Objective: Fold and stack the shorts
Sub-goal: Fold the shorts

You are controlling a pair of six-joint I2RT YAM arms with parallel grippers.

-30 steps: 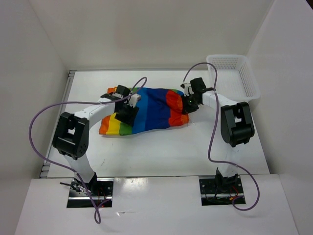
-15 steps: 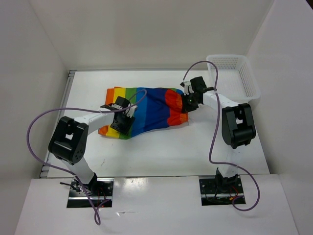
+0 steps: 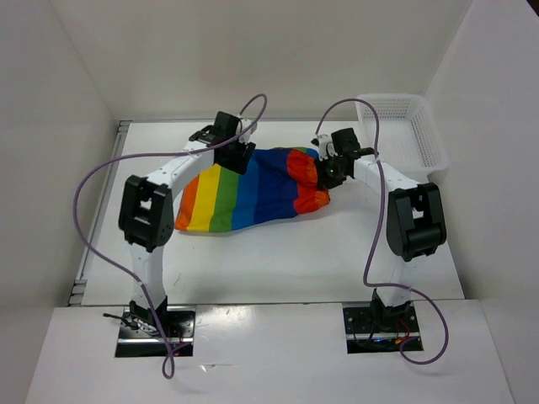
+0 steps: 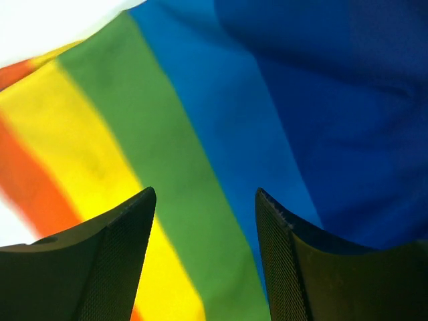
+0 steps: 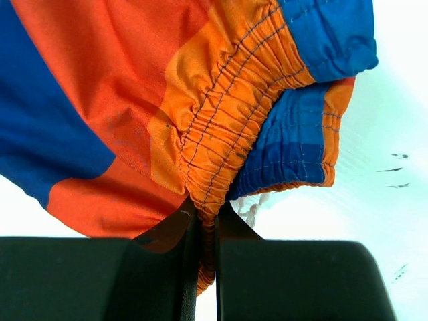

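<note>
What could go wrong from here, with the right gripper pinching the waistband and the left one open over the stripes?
1. The right gripper is shut on only a thin pinch of the bunched orange waistband. A pull may slip it free.
2. The left gripper is open over the far edge of the shorts, not the middle. Closing there could catch one layer only and skew the fold.
3. The white drawstring lies beside the right fingers and might snag.
</note>
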